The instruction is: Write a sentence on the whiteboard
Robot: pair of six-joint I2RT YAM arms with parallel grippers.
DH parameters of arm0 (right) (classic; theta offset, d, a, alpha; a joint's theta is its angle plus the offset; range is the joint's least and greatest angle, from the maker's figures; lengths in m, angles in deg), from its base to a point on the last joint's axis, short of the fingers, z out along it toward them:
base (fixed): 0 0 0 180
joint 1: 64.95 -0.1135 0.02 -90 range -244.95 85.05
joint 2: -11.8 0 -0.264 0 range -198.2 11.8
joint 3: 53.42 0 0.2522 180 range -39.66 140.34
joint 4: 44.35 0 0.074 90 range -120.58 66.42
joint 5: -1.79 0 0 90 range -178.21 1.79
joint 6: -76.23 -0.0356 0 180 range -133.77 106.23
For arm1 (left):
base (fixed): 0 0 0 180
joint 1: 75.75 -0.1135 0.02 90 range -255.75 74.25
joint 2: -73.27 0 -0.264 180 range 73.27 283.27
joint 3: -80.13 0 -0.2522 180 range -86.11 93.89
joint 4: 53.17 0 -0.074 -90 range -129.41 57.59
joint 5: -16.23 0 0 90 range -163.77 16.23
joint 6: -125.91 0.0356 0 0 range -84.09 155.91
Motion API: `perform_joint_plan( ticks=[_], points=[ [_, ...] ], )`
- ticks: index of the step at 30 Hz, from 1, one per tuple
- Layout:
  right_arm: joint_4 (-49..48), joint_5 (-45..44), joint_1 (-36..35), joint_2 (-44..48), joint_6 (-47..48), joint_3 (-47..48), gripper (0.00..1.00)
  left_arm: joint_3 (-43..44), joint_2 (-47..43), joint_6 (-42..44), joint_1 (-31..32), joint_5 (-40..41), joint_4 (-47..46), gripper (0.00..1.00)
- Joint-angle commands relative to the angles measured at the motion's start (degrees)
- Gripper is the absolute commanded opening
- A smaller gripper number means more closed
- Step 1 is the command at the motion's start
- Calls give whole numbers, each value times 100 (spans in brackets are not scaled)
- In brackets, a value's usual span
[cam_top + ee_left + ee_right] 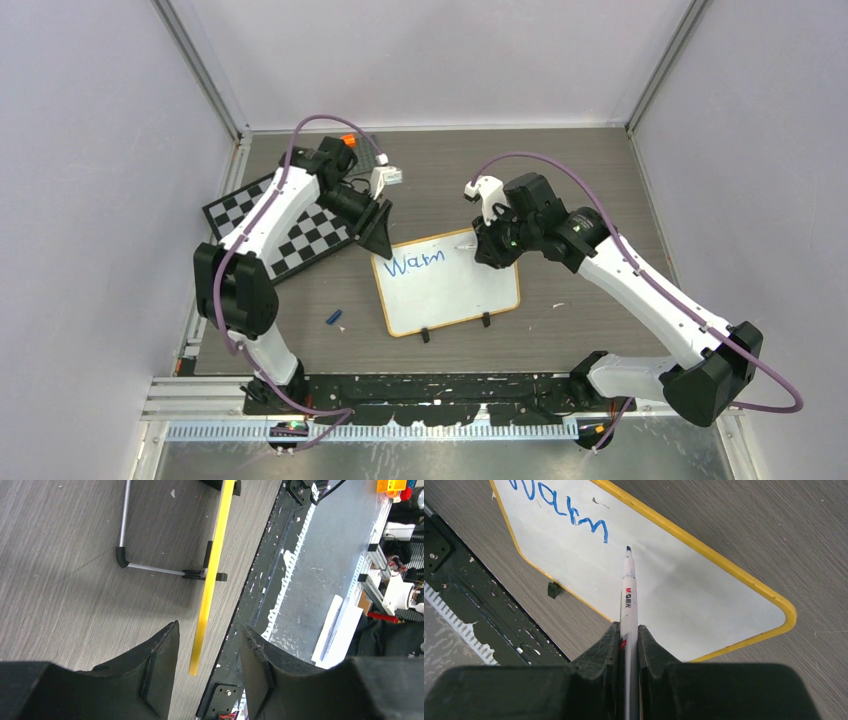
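The whiteboard (455, 295) stands tilted on its two black feet in the middle of the table, white with a yellow rim (212, 575). Blue script on it reads "Warm" (415, 264) (559, 507), the only part of the sentence that shows. My right gripper (628, 630) (492, 245) is shut on a white marker (628, 592). The marker's blue tip sits just right of the last letter, at the board's surface. My left gripper (210, 626) (378, 235) is open at the board's top left corner. The yellow edge runs between its jaws, clear of both fingers.
A black-and-white checkered board (290, 225) lies behind the left arm. A small blue cap (333, 316) rests on the table left of the whiteboard. The board's wire stand (150, 569) props it from behind. A black rail (430, 390) runs along the near edge.
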Motion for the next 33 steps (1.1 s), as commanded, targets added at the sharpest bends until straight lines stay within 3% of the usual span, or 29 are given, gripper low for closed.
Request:
perform_joint_plan(
  ticks=[1, 12, 22, 33],
  points=[
    [-245, 124, -1, 215, -98, 31, 0, 299, 137, -218, 306, 47, -213, 48],
    [-187, 163, -7, 476, -19, -89, 0, 1334, 951, -805, 1313, 416, -554, 32],
    [-592, -36, -5, 551, -70, -382, 0, 1347, 1086, -872, 1412, 374, -622, 0],
    [-739, 112, -5, 360, -99, -275, 0, 1281, 1134, -766, 1438, 381, -560, 0]
  ],
)
